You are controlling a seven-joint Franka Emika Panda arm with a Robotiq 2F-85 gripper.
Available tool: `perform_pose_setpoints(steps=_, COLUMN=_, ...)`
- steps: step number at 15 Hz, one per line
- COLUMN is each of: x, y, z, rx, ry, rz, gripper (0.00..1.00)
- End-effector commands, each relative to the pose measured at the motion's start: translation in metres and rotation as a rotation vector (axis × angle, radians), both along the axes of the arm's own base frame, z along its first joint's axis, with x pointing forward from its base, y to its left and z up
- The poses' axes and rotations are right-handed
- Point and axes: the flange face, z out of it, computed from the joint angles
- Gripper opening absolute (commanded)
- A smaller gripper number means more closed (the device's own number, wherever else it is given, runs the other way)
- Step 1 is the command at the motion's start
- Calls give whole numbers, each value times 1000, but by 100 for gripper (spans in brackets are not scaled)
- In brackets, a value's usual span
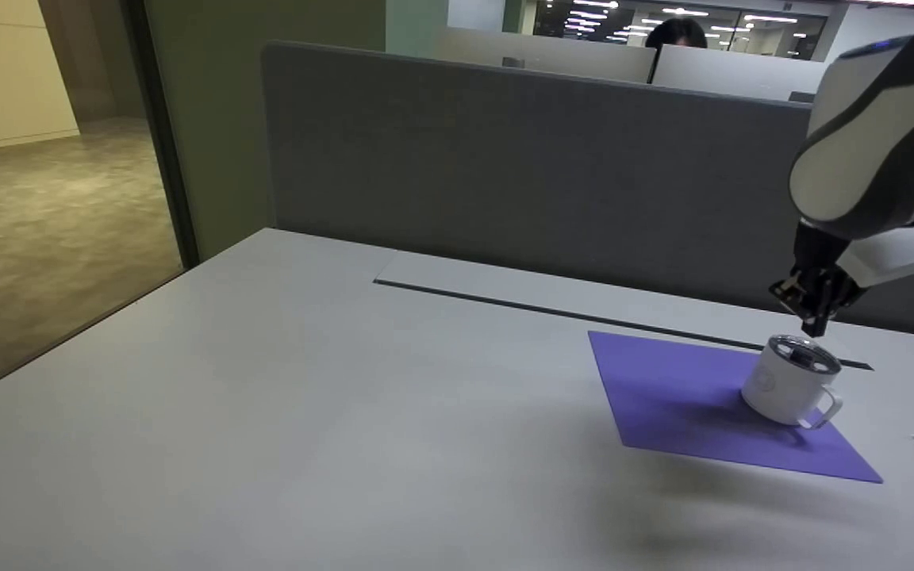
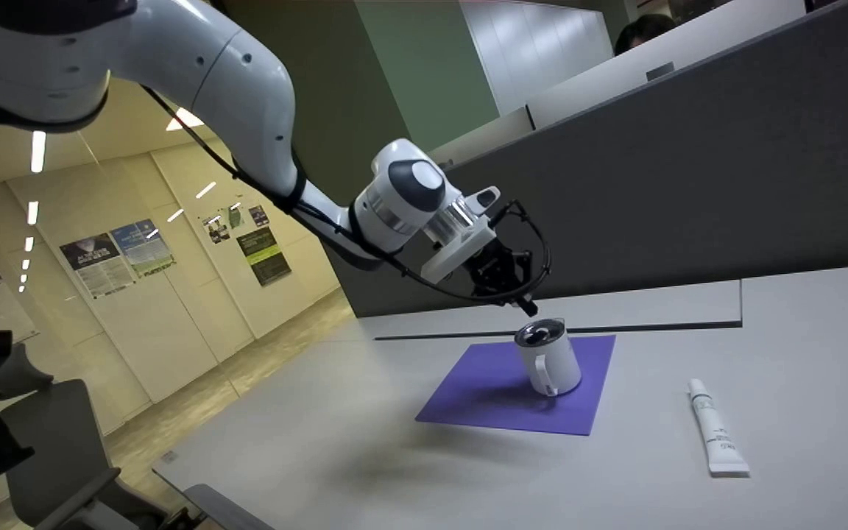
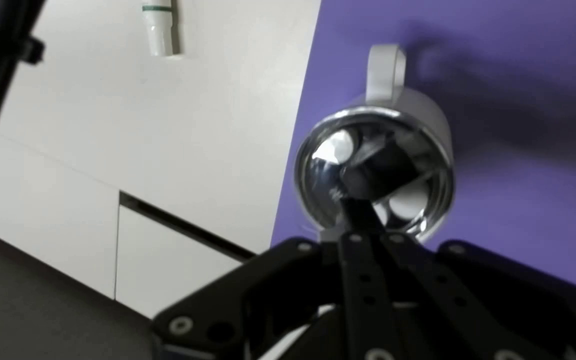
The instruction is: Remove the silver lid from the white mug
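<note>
mug (image 1: 782, 392) ×1 | lid (image 1: 804, 354) ×1, on mug | mat (image 2: 468, 386) ×1 | tube (image 2: 717, 428) ×1

Wrist view nearest; all share mug (image 1: 782, 390).

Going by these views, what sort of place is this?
Most likely an open-plan office: a grey partition runs along a white desk, a person's head shows beyond that partition, and an office chair appears in an exterior view.
</note>
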Motion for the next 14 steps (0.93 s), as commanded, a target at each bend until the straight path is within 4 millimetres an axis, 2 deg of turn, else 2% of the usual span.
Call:
perform_pose_setpoints(steps=1, x=-10, y=1, z=89, rx=56, ry=-16, rz=29, gripper=0)
perform_pose_setpoints(steps=2, x=-12, y=-3, z=108, rx=59, ry=6, rz=13, gripper=26)
perform_pose_setpoints(steps=4, x=-18, y=-12, z=135, rx=53, ry=69, rz=-8, gripper=32)
perform_pose_setpoints(steps=6, x=-26, y=-24, z=153, rx=63, ry=111, rz=-35, gripper=46)
perform_pose_setpoints(steps=8, x=-33, y=-34, z=161, rx=71, ry=138, rz=-58, gripper=60)
perform_pose_setpoints(steps=11, x=-38, y=-51, z=162, rx=66, ry=88, rz=-91, gripper=80)
perform_pose_setpoints(steps=12, x=-30, y=-45, z=159, rx=60, ry=114, rz=-66, gripper=86)
perform_pose_setpoints(steps=13, x=-31, y=-49, z=158, rx=60, ry=113, rz=-69, gripper=69)
perform_pose_setpoints(steps=14, x=-31, y=-49, z=157, rx=61, ry=115, rz=-69, gripper=75)
